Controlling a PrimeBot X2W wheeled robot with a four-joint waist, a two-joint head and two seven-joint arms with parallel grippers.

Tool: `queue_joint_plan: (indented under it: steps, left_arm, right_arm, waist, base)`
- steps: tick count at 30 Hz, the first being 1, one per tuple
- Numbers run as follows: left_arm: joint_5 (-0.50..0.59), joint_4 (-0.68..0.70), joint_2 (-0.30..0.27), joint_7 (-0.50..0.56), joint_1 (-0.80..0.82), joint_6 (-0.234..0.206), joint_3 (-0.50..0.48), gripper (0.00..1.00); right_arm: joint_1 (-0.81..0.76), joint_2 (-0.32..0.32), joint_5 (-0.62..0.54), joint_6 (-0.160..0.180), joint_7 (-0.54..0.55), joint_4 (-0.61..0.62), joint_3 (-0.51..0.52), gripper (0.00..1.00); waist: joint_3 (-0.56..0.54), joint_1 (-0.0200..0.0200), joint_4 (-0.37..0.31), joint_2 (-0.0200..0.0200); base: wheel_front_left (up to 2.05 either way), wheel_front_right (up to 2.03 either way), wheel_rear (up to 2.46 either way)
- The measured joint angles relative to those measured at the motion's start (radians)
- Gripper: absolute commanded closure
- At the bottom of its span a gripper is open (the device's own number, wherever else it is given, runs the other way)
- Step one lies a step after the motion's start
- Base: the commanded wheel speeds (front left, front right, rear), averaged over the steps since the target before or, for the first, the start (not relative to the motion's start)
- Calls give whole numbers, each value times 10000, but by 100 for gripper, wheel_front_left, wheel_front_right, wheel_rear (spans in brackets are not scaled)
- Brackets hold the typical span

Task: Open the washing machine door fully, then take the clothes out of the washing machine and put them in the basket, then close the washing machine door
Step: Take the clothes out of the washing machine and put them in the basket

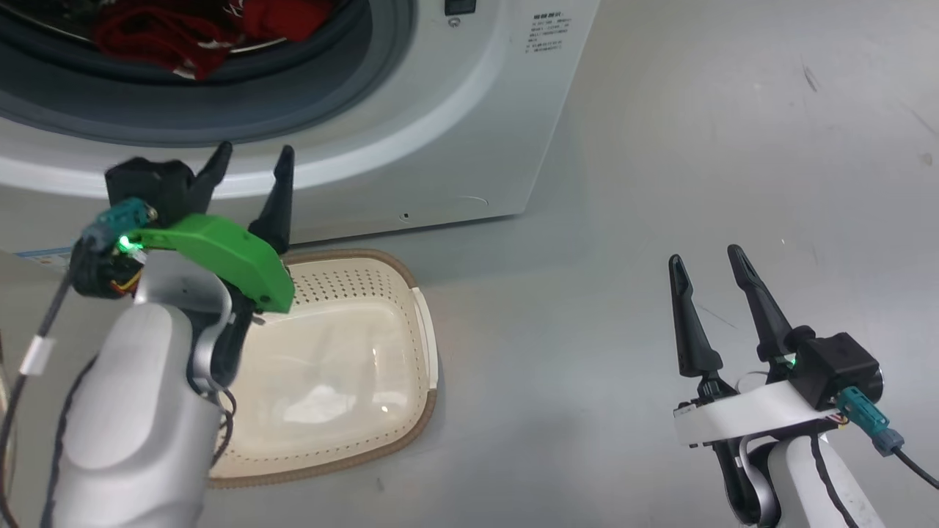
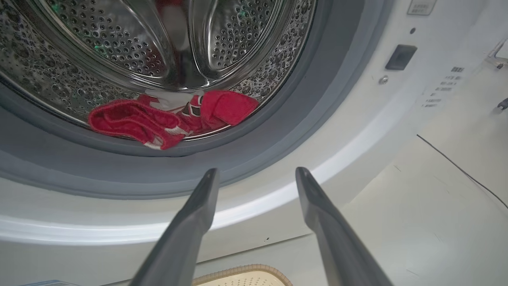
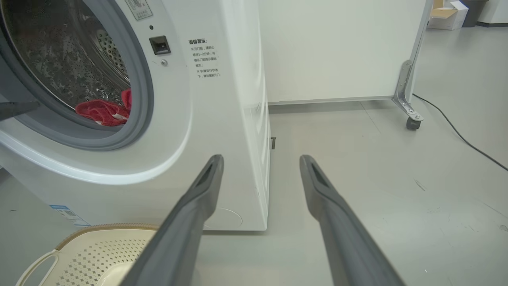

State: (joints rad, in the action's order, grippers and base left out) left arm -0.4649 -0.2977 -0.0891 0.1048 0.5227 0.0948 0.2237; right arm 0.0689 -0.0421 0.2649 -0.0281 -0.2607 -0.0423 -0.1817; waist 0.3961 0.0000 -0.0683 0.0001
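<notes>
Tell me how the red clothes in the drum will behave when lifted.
The clothes lie crumpled, so they will probably sag and drape. Their fuzzy-looking fabric should resist slipping. Tangled together in the drum, one pinch may drag several.

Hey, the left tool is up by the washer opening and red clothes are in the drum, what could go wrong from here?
1. The clothes lie bunched against the grey gasket; the open left tool might pinch or snag the rubber while reaching in.
2. A white piece sits behind the red ones and could get left behind.
3. The basket sits partly under the left arm, so a dropped garment might land on the floor.
</notes>
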Motion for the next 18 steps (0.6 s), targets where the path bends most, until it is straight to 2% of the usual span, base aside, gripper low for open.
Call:
queue_joint_plan:
  steps: [6,18]
  left_arm:
    - [-222,-489,-522,1358,1268,88,-2,0]
    - [-537,-1147,-1313,2688,3325,173,-337,0]
  right_arm:
    - [499,-2,280,44,-2,48,-167,0]
    - [1067,-15,667,119,0,33,-525,0]
  waist:
    - [711,0,-410,0]
    - [1580,0,-1230,0]
  base:
    - [0,0,0]
    - [0,0,0]
